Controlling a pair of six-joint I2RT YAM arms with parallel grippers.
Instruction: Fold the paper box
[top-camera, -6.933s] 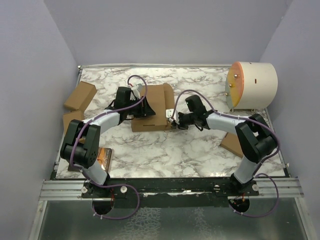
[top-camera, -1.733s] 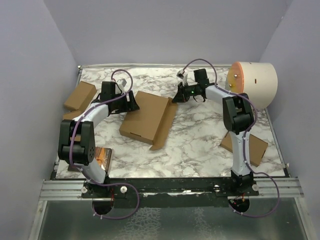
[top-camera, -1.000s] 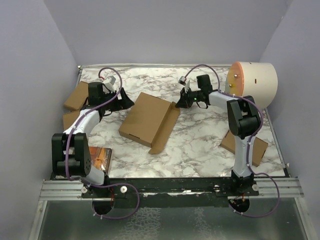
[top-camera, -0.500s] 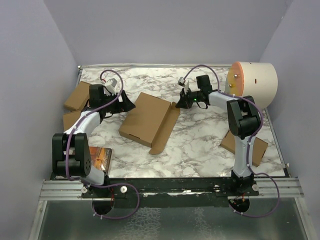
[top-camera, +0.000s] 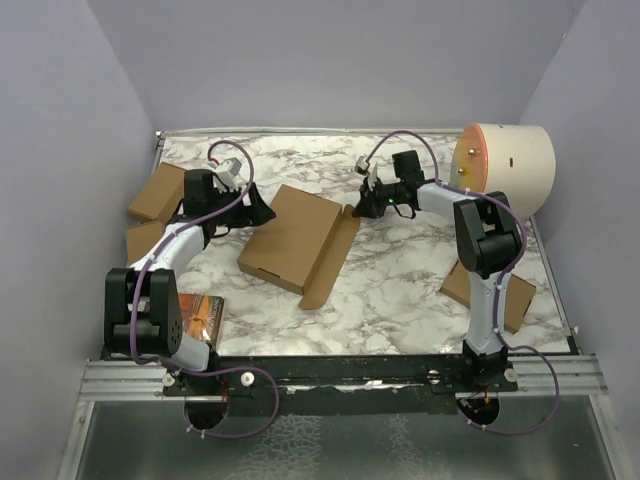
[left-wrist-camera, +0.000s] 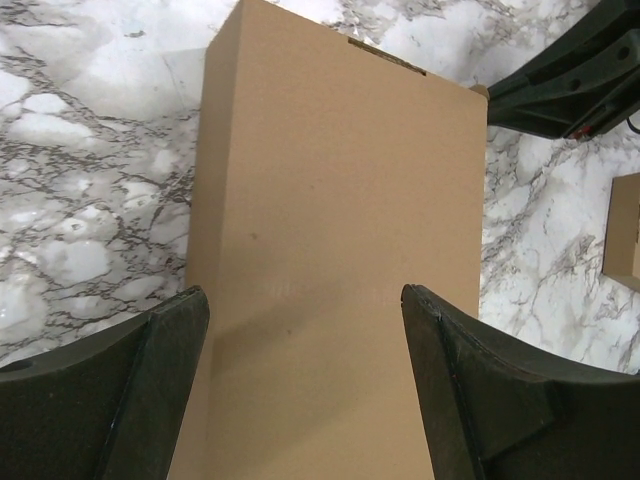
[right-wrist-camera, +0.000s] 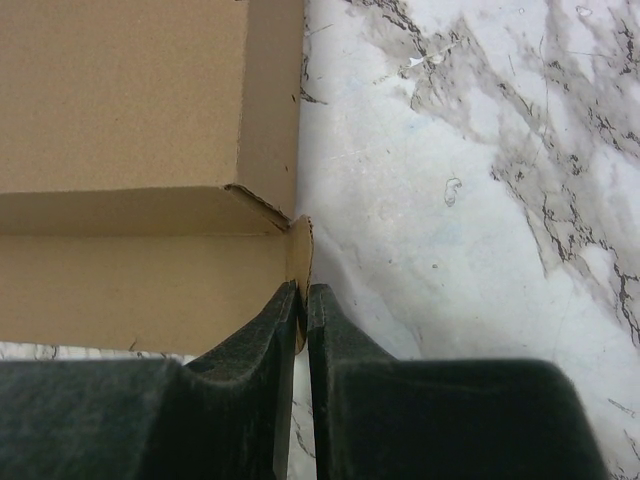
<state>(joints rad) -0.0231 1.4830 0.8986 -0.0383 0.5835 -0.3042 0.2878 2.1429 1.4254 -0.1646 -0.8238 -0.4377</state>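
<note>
Right gripper (right-wrist-camera: 300, 292) clenched on the corner tab of the paper box (top-camera: 290, 235), so seat the released left gripper (left-wrist-camera: 300, 305) squarely astride its opposite end

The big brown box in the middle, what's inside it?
Can't tell: the big brown box lies shut on the table, its top hiding the inside. One side flap sticks out, and the right claw pinches a little corner tab.
</note>
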